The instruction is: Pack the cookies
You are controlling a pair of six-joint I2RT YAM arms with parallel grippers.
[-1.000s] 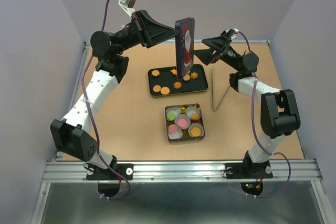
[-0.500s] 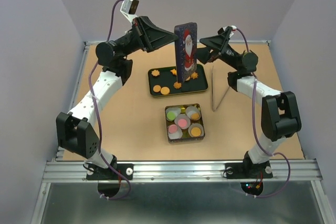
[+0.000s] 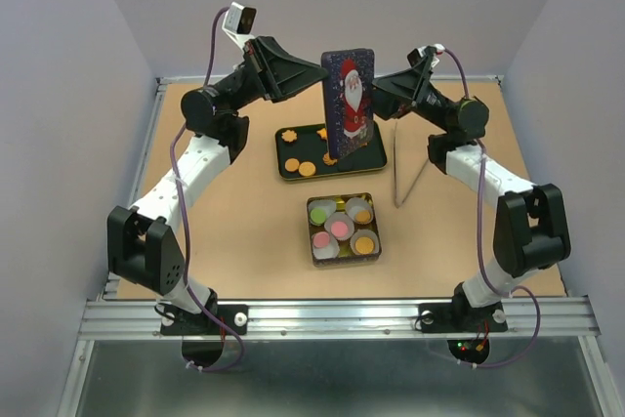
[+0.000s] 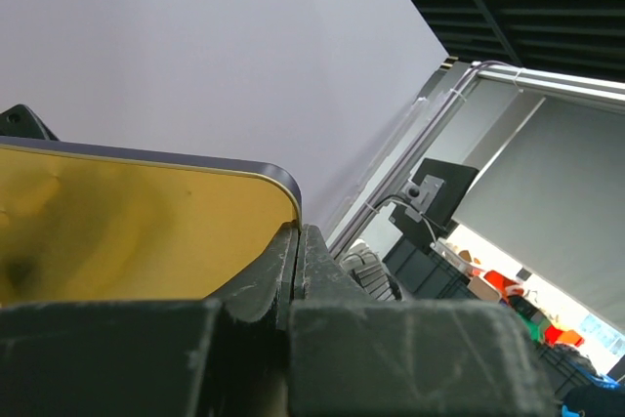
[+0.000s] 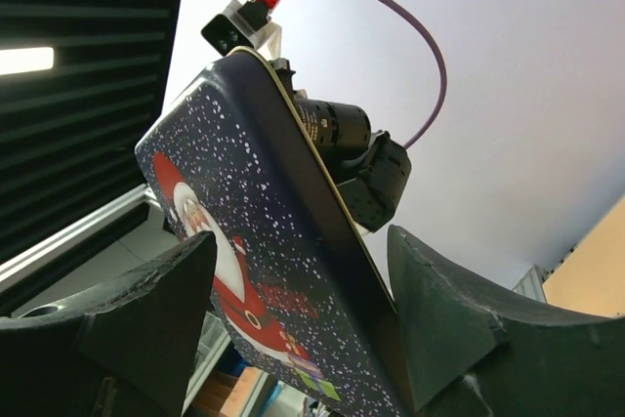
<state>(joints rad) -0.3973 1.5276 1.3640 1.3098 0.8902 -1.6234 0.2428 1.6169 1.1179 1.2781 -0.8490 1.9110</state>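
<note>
Cookies [image 3: 307, 168] — likely light, brittle — want edge pinches; at the tin's [image 3: 379, 241] twelve o'clock, left gripper [image 3: 320, 73] clamps Santa lid [image 3: 350, 100], right gripper [image 3: 376, 95] gapes astride.

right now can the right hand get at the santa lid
Probably yes: the lid sits between the right hand's open jaws, with nothing in the way. The left hand grips its other edge, holding it upright.

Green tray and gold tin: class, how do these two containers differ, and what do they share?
The green tray is dark, shallow and oblong; the gold tin is shiny and squarer. The tray's cookies lie loose; the tin's sit in white paper cups. Both lie flat on the table.
</note>
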